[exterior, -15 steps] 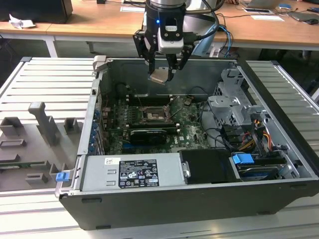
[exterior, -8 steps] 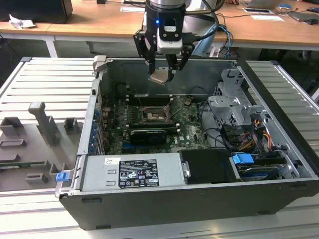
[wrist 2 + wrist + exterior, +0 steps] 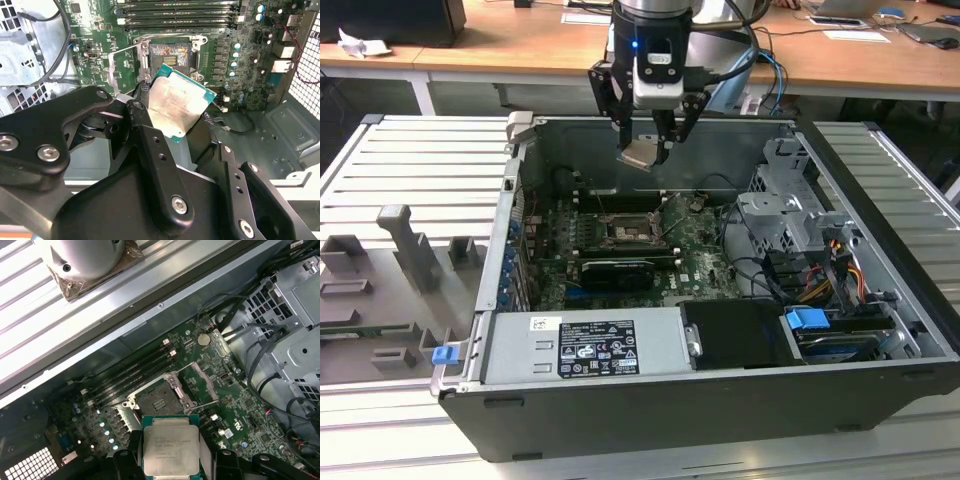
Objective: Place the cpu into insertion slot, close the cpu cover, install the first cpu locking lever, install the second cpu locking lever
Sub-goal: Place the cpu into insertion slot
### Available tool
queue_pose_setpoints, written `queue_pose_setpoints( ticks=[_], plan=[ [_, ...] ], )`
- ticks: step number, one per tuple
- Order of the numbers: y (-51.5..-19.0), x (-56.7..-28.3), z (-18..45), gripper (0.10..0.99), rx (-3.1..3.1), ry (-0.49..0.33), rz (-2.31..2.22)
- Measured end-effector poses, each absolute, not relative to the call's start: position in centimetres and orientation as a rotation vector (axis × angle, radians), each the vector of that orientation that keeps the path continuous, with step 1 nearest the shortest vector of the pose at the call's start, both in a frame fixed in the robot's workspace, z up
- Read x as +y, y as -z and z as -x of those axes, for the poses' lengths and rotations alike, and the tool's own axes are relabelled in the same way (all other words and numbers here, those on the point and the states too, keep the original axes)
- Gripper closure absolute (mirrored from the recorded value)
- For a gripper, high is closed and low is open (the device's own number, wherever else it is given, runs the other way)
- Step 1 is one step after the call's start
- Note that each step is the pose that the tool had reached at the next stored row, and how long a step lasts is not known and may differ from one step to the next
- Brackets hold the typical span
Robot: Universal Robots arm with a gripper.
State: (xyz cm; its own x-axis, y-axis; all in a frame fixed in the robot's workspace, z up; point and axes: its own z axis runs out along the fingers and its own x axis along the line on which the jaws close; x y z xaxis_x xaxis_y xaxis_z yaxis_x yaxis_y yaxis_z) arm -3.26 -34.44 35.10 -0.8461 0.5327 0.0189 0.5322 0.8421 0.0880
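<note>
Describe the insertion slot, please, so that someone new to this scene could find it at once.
Look inside the open computer case at the green motherboard. Near its middle sits the insertion slot, a black socket with a metal rim, beside the long memory slots. Unlike them it is square with a dark centre; the gripper holds the cpu above the board.

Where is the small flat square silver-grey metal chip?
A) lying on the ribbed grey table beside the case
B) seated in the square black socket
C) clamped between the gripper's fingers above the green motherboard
C: the silver-grey square chip is clamped in the gripper, above the empty square black socket.
</note>
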Motion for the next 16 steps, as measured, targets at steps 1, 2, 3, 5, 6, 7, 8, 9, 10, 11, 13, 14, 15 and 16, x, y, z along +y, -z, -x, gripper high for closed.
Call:
queue_pose_setpoints(
  ticks=[1,2,3,5,6,7,8,9,10,11,13,14,15,16],
  plan=[
    [-35.09,-34.44,3.27,0.545,3.007,-0.141,-0.877],
    [-35.07,-34.44,3.27,0.545,3.004,-0.141,-0.885],
    [-35.06,-34.44,3.27,0.545,3.001,-0.141,-0.894],
    [-35.01,-34.44,3.27,0.545,2.991,-0.14,-0.924],
    [-35.0,-34.44,3.27,0.545,2.988,-0.14,-0.933],
    [-34.99,-34.45,3.26,0.545,2.986,-0.14,-0.94],
    [-34.98,-34.44,3.27,0.545,2.983,-0.14,-0.948],
    [-34.97,-34.44,3.27,0.545,2.98,-0.14,-0.957],
    [-34.96,-34.44,3.27,0.545,2.976,-0.14,-0.967],
    [-34.95,-34.44,3.27,0.545,2.972,-0.14,-0.977],
    [-34.92,-34.44,3.27,0.545,2.965,-0.14,-0.998],
    [-34.89,-34.44,3.27,0.545,2.958,-0.14,-1.016],
    [-34.85,-34.44,3.26,0.545,2.952,-0.14,-1.032],
    [-34.84,-34.44,3.26,0.545,2.948,-0.14,-1.042]
  ],
)
